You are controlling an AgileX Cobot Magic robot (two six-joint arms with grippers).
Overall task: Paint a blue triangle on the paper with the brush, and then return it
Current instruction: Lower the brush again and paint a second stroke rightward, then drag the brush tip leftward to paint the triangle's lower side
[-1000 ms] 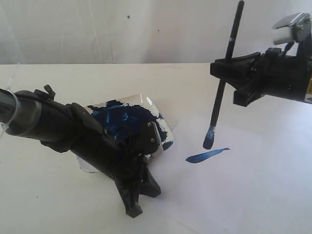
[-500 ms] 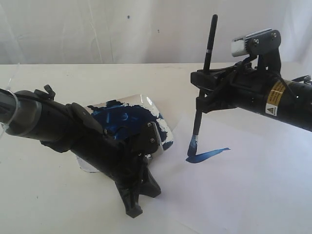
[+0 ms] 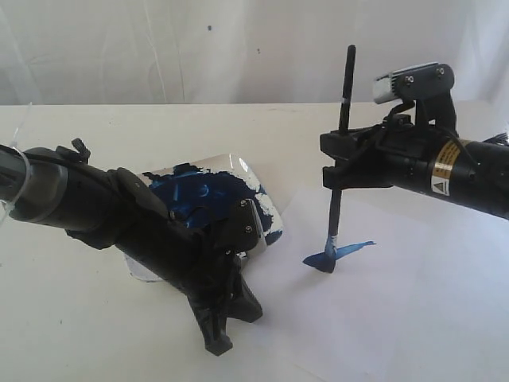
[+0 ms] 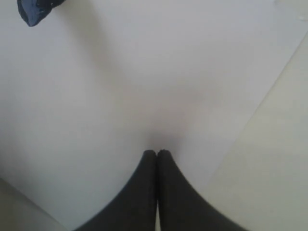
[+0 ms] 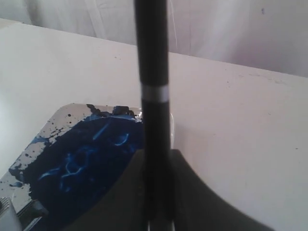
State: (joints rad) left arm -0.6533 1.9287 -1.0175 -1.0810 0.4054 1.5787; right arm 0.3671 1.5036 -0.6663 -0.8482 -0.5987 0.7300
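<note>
My right gripper [image 3: 338,171] is shut on the brush [image 3: 340,151], which stands nearly upright. The brush's blue tip is drawing a second medium-blue stroke [image 3: 350,250] on the paper [image 3: 398,310], down and to the right from the left end of the first. No whole blue triangle is in view. The right wrist view shows the black handle [image 5: 151,72] with its white band, clamped between the jaws of the right gripper [image 5: 156,161]. My left gripper [image 3: 218,344] is shut on nothing, its tips resting on the paper's near-left part. In the left wrist view the left gripper [image 4: 157,154] has its closed fingers against the white sheet [image 4: 120,86].
A shiny dish [image 3: 253,173] smeared with dark navy paint sits left of the paper, partly hidden by my left arm [image 3: 103,203]. The same dish [image 5: 57,120] appears in the right wrist view. Off-white table [image 3: 95,334] surrounds everything, and a white curtain hangs behind.
My right gripper has moved left and lower with the brush. The brush tip, earlier hanging above the paper, now draws a second blue stroke from the left end of the first. The left arm has not moved.
</note>
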